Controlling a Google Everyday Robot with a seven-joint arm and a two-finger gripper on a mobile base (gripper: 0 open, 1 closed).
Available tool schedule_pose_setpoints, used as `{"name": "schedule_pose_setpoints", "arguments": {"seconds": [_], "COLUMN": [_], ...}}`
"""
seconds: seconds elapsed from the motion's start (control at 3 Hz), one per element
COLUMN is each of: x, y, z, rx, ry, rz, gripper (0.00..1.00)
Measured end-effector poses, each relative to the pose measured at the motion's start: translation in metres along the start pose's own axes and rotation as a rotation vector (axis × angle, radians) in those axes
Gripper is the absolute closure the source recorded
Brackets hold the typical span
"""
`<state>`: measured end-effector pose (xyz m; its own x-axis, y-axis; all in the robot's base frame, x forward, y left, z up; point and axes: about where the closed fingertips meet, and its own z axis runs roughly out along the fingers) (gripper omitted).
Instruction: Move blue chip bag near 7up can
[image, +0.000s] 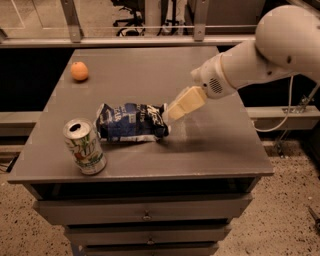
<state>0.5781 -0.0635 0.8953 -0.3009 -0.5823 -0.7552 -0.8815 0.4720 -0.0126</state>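
Observation:
The blue chip bag (131, 123) lies flat on the grey table (210, 145), crinkled, with white lettering up. The 7up can (85, 147) stands upright just left of and in front of the bag, close to its left end, near the table's front left edge. My gripper (176, 111) with cream-coloured tips hangs at the bag's upper right corner, slightly above the table top. I cannot tell whether it touches the bag. The white arm (260, 55) reaches in from the right.
A small orange fruit (79, 71) sits at the far left of the table. Drawers (145, 215) run under the front edge. A metal railing (150, 35) stands behind the table. A cable (285, 110) hangs on the right.

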Motion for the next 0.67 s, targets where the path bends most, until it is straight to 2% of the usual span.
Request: {"name": "schedule_pose_setpoints", "arguments": {"seconds": [0.33, 0.67], "x": [0.012, 0.029], "y": [-0.016, -0.032], "z": [-0.051, -0.107], "rx": [-0.009, -0.018], "ry": [-0.047, -0.067], "rz": [-0.110, -0.266], "gripper": [0.00, 0.00]}}
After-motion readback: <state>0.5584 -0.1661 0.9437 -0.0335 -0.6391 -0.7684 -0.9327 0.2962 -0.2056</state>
